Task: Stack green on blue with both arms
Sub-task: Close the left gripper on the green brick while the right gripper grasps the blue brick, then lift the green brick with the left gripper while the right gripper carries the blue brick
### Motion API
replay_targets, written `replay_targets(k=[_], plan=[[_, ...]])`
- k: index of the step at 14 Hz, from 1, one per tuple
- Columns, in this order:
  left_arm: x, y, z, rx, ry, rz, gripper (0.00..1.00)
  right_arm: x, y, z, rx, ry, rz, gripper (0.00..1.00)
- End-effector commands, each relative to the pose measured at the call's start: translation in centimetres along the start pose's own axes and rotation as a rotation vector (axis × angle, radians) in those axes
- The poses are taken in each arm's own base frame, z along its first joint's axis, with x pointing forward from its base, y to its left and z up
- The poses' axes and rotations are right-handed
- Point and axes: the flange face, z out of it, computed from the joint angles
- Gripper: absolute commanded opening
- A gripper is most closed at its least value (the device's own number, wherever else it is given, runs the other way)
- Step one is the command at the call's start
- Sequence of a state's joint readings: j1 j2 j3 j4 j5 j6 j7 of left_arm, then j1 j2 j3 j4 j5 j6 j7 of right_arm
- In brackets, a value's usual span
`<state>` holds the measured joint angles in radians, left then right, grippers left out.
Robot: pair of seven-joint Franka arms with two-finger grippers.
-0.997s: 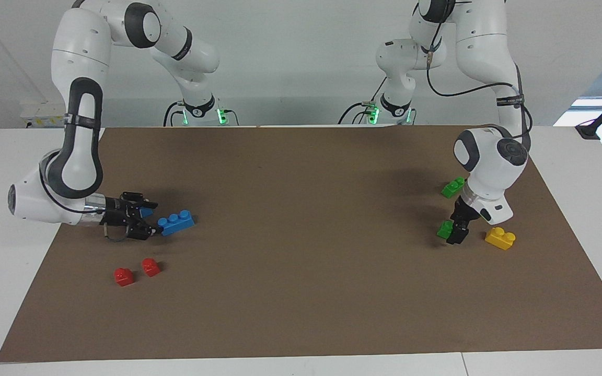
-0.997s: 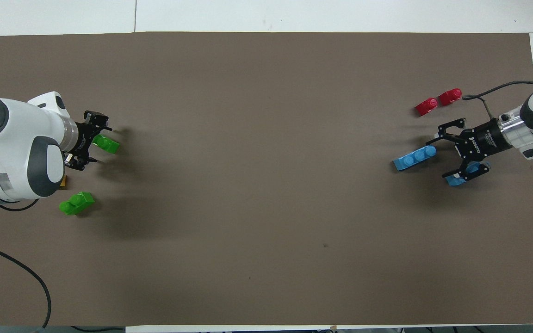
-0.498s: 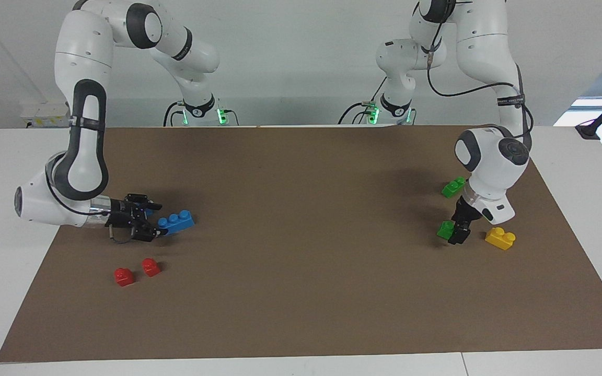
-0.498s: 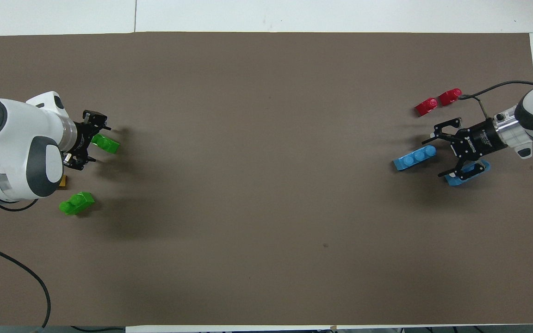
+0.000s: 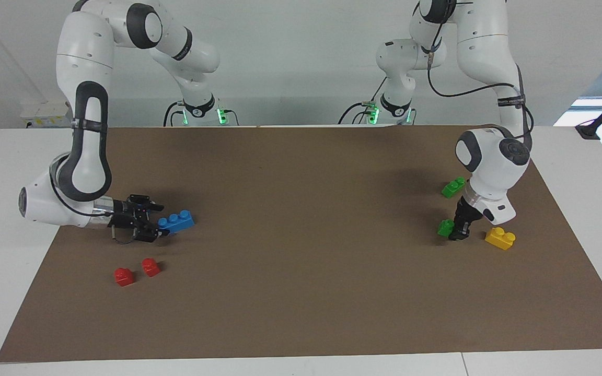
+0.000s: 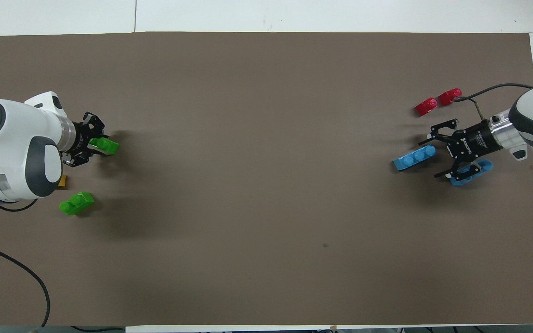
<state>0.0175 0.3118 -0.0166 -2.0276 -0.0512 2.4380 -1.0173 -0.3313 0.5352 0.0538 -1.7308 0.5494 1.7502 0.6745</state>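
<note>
left hand [image 5: 460, 233] has just clamped onto the green brick [image 6: 106, 146] at its end of the desk [image 5: 301, 292]. right hand [image 6: 437, 155], jaws apart, has crept to the blue brick [image 5: 176, 221] w/o gripping yet. next: close right, lift both.

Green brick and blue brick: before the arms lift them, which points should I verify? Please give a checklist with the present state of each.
1. Left gripper shut on green brick: ok.
2. Right gripper shut on blue brick: not ok; its jaws are open around the brick's end.
3. Blue brick flat on the mat, studs up: ok.
4. Other green brick apart from left gripper: ok.
5. Yellow brick apart from left gripper: ok.
6. Second blue brick free of right gripper: cannot tell; it lies under it.
</note>
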Motion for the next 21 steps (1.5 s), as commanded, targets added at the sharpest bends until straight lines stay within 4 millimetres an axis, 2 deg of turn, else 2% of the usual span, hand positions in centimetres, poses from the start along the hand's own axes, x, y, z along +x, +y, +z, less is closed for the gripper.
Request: replay_targets(k=[1,4,5,6,9,11,12,13,16,19,21], plan=[[0.1,0.1,0.1,-0.016,-0.001,-0.009,0.00,0.0,0.1,0.3,0.021,-0.003,-0.015,0.81],[0.2,0.8,-0.8,-0.021,0.000,-0.006,0.00,-0.3,-0.2,0.1,0.034,-0.027,-0.012,0.24],[0.2,1.0,-1.3,-0.021,-0.001,-0.006,0.00,-0.4,-0.3,0.0,0.040,-0.030,-0.013,0.08],[0.2,1.3,-2.1,-0.023,0.000,-0.005,0.00,-0.6,-0.5,0.1,0.046,-0.036,-0.013,0.00],[0.0,2.3,-5.1,0.015,-0.028,-0.017,0.00,-1.5,-1.4,0.4,0.054,-0.046,-0.023,0.00],[-0.3,2.7,-7.3,0.012,-0.029,-0.086,0.00,-2.8,-2.6,1.0,0.045,-0.040,-0.032,0.00],[-0.9,3.1,-8.1,0.004,-0.027,-0.133,0.00,-2.9,-2.7,1.2,0.043,-0.038,-0.010,0.00],[-1.6,3.7,-8.8,0.000,-0.025,-0.176,0.00,-3.8,-3.3,1.6,0.035,-0.037,0.011,0.00],[-4.7,5.2,-10.8,-0.020,-0.013,-0.298,0.00,-8.1,-5.9,2.9,0.053,-0.079,0.067,0.00],[-7.6,5.7,-12.9,-0.008,-0.021,-0.386,0.00,-12.5,-8.1,5.3,0.046,-0.115,0.083,0.00],[-10.0,6.1,-13.5,0.013,-0.029,-0.408,0.00,-16.0,-9.8,7.8,0.028,-0.121,0.090,0.00]])
